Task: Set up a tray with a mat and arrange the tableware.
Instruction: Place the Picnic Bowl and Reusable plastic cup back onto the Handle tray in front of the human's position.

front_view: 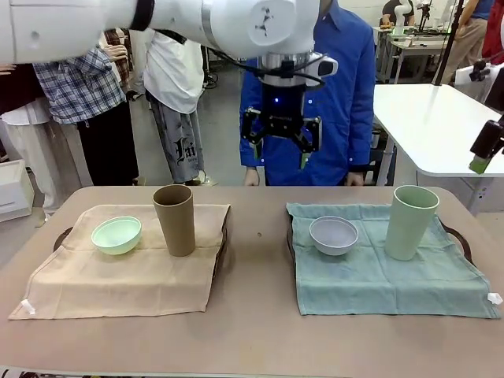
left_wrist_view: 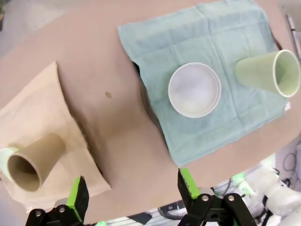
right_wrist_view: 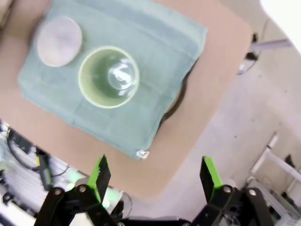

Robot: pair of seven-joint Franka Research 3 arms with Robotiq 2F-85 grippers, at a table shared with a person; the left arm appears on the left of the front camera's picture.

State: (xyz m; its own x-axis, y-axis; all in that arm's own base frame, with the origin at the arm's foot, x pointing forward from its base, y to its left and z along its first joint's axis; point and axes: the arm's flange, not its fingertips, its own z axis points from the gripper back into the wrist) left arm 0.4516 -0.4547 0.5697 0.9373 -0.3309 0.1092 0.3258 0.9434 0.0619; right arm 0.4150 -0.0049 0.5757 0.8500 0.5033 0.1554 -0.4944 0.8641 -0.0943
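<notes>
On the left a beige mat (front_view: 118, 272) covers a dark tray (front_view: 61, 239) and carries the mint green bowl (front_view: 116, 235) and the brown tumbler (front_view: 175, 220). On the right a teal mat (front_view: 386, 276) over another tray (front_view: 463, 240) holds the white bowl (front_view: 333, 235) and the pale green tumbler (front_view: 410, 222). My left gripper (front_view: 281, 146) hangs open high above the table's far middle, holding nothing. My right gripper (right_wrist_view: 155, 181) is open and high above the right mat's outer side; one fingertip (front_view: 478, 165) shows at the right edge.
A person in a blue shirt (front_view: 346, 94) stands at the far side behind my left gripper. Other people stand at the back left. A white table (front_view: 433, 126) is at the right rear. Bare brown tabletop (front_view: 256, 260) lies between the two mats.
</notes>
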